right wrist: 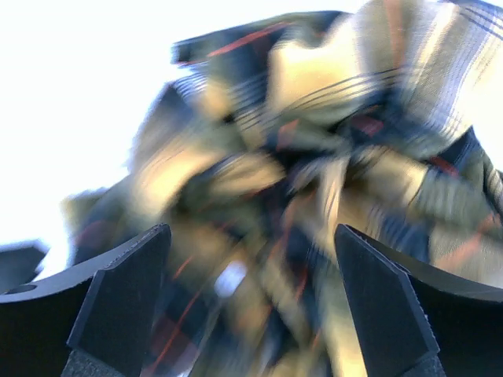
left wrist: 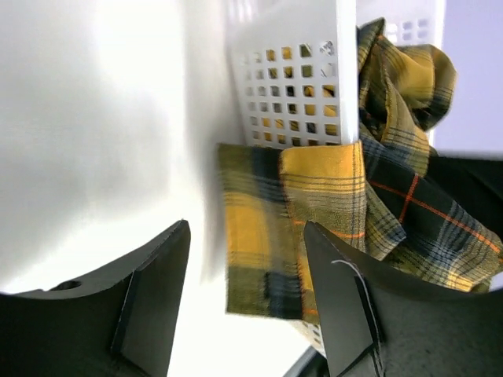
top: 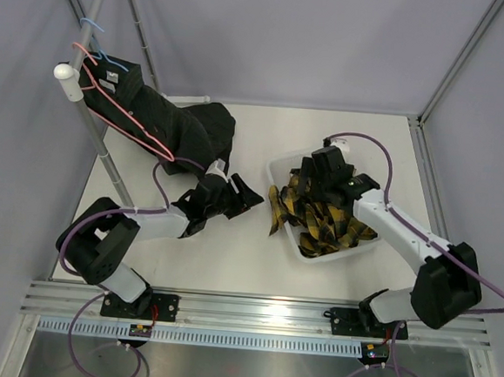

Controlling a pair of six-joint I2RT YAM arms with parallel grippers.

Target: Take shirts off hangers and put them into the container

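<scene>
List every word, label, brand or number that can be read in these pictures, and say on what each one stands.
No text can be read in any view.
White neck label on the black shirt: too small to read.
Plaid shirt and container: no print visible; the right wrist view is blurred.

Overhead camera behind the arm bases, looking down on the whole table (top: 229,257), left wrist camera low, close against the white basket (left wrist: 291,86), right wrist camera nearer, blurred — all three share the plaid shirt (top: 319,229)
</scene>
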